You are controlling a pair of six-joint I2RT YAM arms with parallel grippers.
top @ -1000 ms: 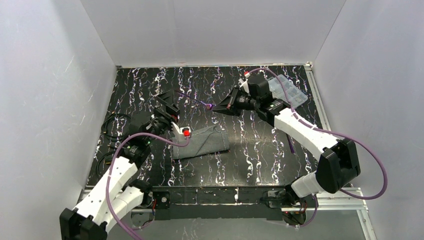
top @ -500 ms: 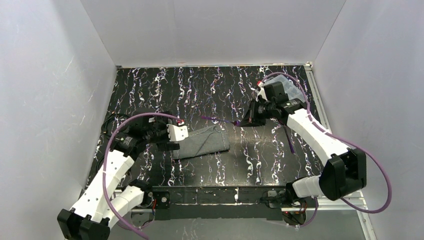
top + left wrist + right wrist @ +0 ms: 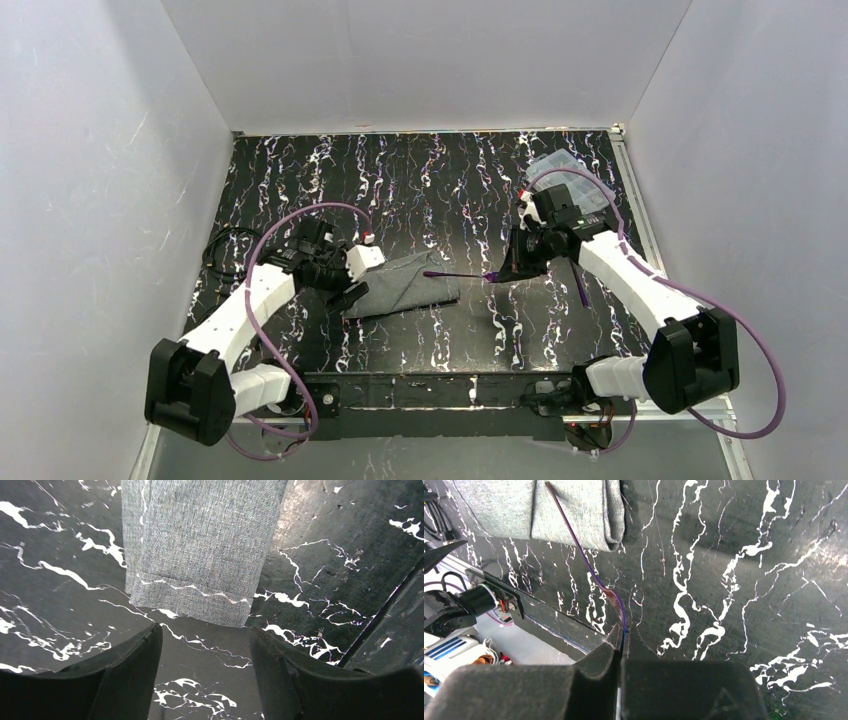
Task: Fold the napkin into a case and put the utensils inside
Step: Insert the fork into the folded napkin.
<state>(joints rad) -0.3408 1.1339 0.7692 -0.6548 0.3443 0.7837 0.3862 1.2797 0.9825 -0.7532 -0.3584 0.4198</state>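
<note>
Right gripper [image 3: 497, 275] lowered utensil [image 3: 455, 274] (handle over napkin [image 3: 400, 288]).

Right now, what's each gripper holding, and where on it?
Right gripper: purple utensil, pinched at its broad end, handle toward the napkin. Left gripper: open, nothing held.

Whether the purple utensil [image 3: 612, 597] is spoon or fork is unclear, its end buried in the right end effector [image 3: 621, 635]. The folded napkin [image 3: 200, 545] runs off the left wrist view's top edge.
</note>
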